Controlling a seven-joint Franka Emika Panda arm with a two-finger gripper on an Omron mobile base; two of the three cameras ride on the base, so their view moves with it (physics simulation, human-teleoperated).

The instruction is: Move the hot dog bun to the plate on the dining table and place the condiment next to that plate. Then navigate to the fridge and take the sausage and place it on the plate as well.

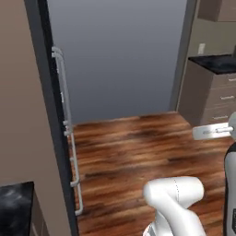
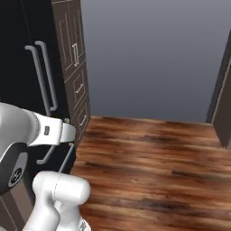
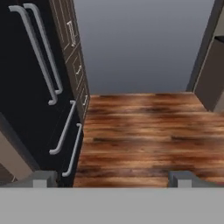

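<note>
The fridge [image 3: 26, 83] stands shut at the left of the hand view, matte black, with long curved grey handles [image 3: 41, 52] and grey drawer bars [image 3: 65, 131]. In the right base view the fridge [image 2: 18, 72] is at the left, behind my white arm. In the left base view I see the fridge [image 1: 48, 110] edge-on with its handles sticking out. My gripper [image 3: 113, 179] is open, its two fingertips [image 3: 43, 178] wide apart over the wooden floor, nothing between them. The hot dog bun, plate, dining table, condiment and sausage are out of view.
Wooden floor [image 2: 149, 158] stretches ahead to a plain grey wall [image 2: 149, 54]. Brown panelled cabinets [image 2: 74, 63] adjoin the fridge. Drawer cabinets [image 1: 214, 97] under a black worktop [image 1: 216, 63] stand at the right. A black marbled corner [image 1: 16, 207] lies at the lower left.
</note>
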